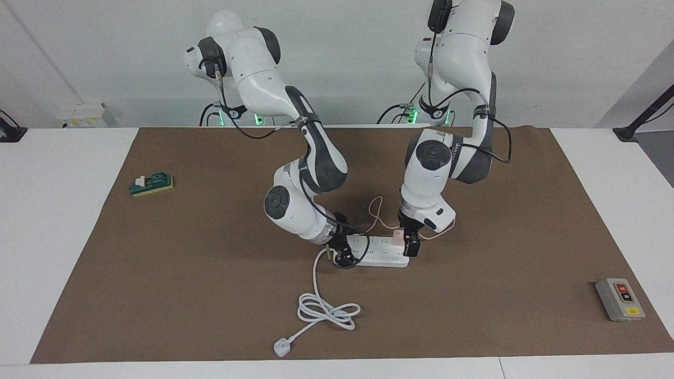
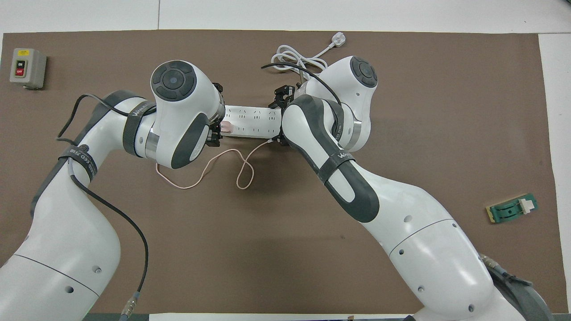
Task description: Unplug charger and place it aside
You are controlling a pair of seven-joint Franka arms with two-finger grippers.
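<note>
Charger (image 1: 397, 238): the small pink cube sits plugged into the white power strip (image 1: 380, 253), at the end toward the left arm's side of the table. Only a bit of pink shows, because the left gripper (image 1: 409, 243) is down over it and hides most of it. Its black fingers seem to sit on both sides of the cube, but I cannot tell if they are squeezing it. The thin pink cable (image 2: 209, 167) loops on the brown mat (image 1: 184, 263), nearer to the robots than the strip, and part of it runs under the left arm. The right gripper (image 1: 343, 253) is down at the other end of the strip, and its fingers are open around that end. In the overhead view both big arms cover much of the strip. A thick white cord (image 1: 324, 305) curls away from the strip to a white plug (image 1: 283, 348). A grey switch box (image 1: 620, 299) and a small green block (image 1: 151, 185) lie well apart, near the mat's two ends.
</note>
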